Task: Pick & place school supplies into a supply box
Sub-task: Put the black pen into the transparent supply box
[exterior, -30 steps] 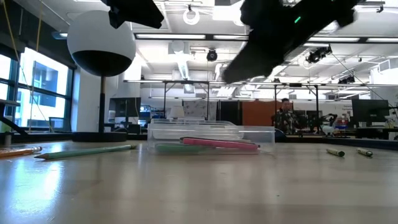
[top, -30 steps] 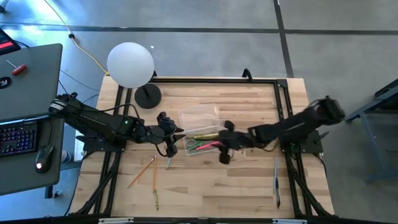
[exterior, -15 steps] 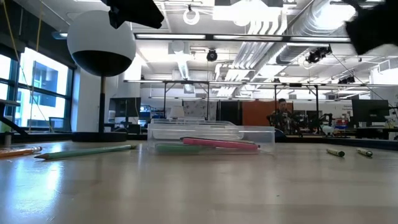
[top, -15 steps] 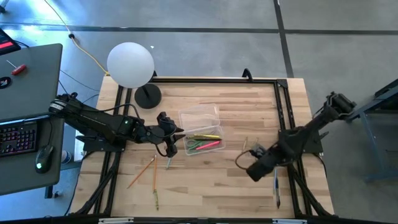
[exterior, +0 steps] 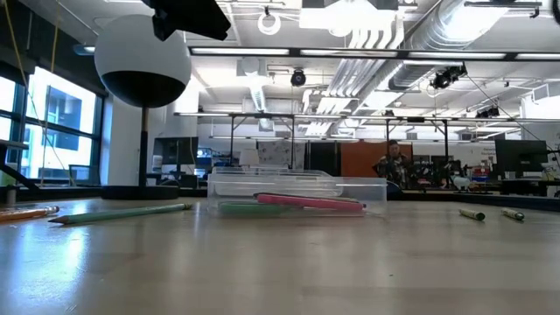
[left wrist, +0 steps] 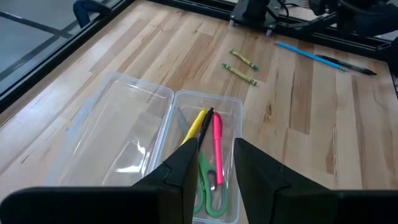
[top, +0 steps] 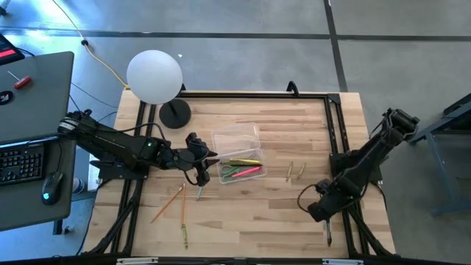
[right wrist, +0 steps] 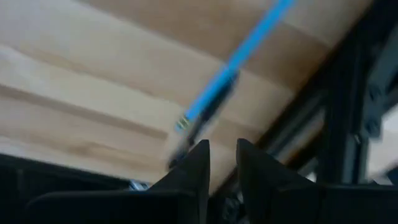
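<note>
Right gripper (top: 318, 210), seen from above, sits low over the table's right side, just beside a blue pen (top: 327, 213) that lies along the right frame rail. Its wrist view shows what the overhead cannot: the two dark fingers (right wrist: 189, 177) stand slightly apart with nothing between them, and the blue pen (right wrist: 230, 74) runs diagonally over the wood just beyond their tips.

Left gripper (top: 200, 177) hovers at the left end of the supply box (top: 239, 158), near the table's middle. Its wrist view looks past its fingers (left wrist: 180, 174), which are parted and empty, into the open clear case (left wrist: 208, 149). Inside lie a yellow piece (left wrist: 194, 126), a black pen (left wrist: 205, 127), a pink pen (left wrist: 217, 146) and green-handled scissors (left wrist: 208, 196); the hinged lid (left wrist: 118, 137) lies flat alongside.

Two small yellow-green pieces (top: 295, 171) rest on the wood right of the box, well apart from it; the left wrist view shows them too (left wrist: 241, 65). Orange and green pencils (top: 175, 206) lie left of centre near the front edge.

Level with the table, the low view shows the left gripper's fingers at its top edge, the box (exterior: 297, 194) side-on, a pink pen inside, a green pencil (exterior: 122, 213) to its left, and a white globe lamp (exterior: 142, 57).
</note>
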Motion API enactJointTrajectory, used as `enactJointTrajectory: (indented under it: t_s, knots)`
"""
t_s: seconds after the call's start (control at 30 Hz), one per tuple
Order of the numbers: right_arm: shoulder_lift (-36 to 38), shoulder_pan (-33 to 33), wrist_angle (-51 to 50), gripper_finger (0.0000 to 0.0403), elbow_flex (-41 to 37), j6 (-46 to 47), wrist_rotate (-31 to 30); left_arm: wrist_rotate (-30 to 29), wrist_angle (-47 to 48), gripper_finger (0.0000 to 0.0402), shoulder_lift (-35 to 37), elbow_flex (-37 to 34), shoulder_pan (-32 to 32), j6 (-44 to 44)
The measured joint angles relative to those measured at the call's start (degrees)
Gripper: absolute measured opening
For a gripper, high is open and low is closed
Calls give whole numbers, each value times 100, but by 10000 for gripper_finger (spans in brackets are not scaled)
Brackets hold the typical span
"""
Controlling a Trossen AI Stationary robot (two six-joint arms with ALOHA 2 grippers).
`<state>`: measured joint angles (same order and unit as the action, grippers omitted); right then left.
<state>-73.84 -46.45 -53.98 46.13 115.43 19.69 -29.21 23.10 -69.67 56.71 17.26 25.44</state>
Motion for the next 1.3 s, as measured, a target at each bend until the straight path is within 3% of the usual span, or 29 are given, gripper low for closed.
enactJointTrajectory:
  t_s: [0.27,0.6,1.3]
  knots:
    - [-82,-269,417,88,-11,285,32,0,84,136,0,0,0,36]
    - [-1052,-280,340,125,-17,128,-39,-19,108,136,0,0,0,36]
    - [-1906,-309,695,114,-6,-32,85,-33,107,136,0,0,0,36]
